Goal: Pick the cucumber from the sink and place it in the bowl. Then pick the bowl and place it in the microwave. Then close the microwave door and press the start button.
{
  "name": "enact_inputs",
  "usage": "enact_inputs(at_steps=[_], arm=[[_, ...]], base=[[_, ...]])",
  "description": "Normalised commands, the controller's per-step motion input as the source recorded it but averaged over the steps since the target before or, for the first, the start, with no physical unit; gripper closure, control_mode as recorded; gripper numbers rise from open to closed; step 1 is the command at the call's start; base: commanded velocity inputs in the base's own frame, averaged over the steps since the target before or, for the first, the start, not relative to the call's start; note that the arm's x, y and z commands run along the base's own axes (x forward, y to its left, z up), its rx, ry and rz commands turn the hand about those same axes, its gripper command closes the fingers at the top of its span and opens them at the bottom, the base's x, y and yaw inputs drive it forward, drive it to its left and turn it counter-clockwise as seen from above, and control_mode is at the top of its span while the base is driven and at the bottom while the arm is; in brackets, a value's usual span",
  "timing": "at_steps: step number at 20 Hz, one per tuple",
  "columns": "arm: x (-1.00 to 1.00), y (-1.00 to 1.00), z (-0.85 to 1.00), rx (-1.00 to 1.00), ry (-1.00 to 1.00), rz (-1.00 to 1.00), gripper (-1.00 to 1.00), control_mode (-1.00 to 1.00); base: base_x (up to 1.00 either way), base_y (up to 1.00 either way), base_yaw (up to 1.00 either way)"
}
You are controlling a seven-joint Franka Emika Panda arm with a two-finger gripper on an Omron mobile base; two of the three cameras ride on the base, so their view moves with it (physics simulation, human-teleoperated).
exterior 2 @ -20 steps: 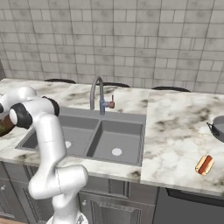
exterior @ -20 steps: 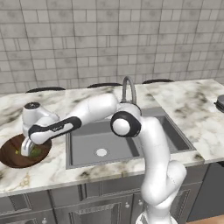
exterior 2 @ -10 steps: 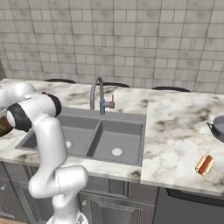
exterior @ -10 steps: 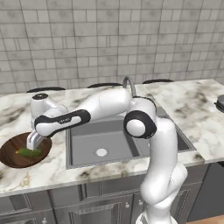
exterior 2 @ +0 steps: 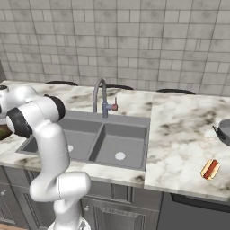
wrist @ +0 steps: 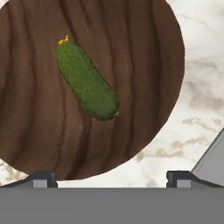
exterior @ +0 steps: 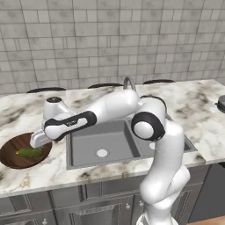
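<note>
Cucumber (wrist: pixel 86 81) lies flat inside the bowl (wrist: pixel 35 131), loose, resting on the wood grain with its yellow-tipped end toward the bowl's middle. In the left base view the cucumber (exterior: pixel 29 152) shows as a small green shape in the bowl (exterior: pixel 13 156), which sits on the marble counter (exterior: pixel 26 114) at the far left, just left of the sink (exterior: pixel 114 143).

Gripper (wrist: pixel 111 177) hangs above the bowl's edge on the sink side, pointing down, clear of the cucumber with a visible gap between them. Both fingertips (wrist: pixel 43 178) sit at the bottom edge of the hand view, spread wide to either side, jaws fully apart. Nothing between them, nothing touched: cucumber is released, hand is empty. One fingertip is over the bowl's rim, the other over bare counter just beside the bowl, with a corner of the sink basin just beside it.

Left base view: gripper (exterior: pixel 38 139) at the end of the outstretched arm, over the right part of the bowl, just above the cucumber.

Right base view: sink (exterior 2: pixel 96 139) with faucet (exterior 2: pixel 102 96) mid-counter, bowl edge (exterior 2: pixel 3 131) barely visible at the left border behind the arm. Hot dog (exterior 2: pixel 210 169) and a dark pan (exterior 2: pixel 223 131) lie well off to the right.
</note>
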Motion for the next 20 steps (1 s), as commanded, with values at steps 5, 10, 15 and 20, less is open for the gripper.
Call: enact_inputs(at_steps=[5,10,15,20], arm=[[-0.02,-0.08,-0.01,0.03,0.11,-0.33,-1.00,-1.00],[0.01,-0.03,-0.20,0.04,0.12,-0.21,-1.00,-1.00],[0.22,0.00,-0.25,0.04,0.05,-0.17,-1.00,-1.00],[0.24,0.00,-0.33,0.02,0.00,-0.13,-1.00,-1.00]], base=[[0.00,0.00,0.00],[0.00,0.00,0.00],[0.00,0.00,0.00],[0.00,0.00,0.00]])
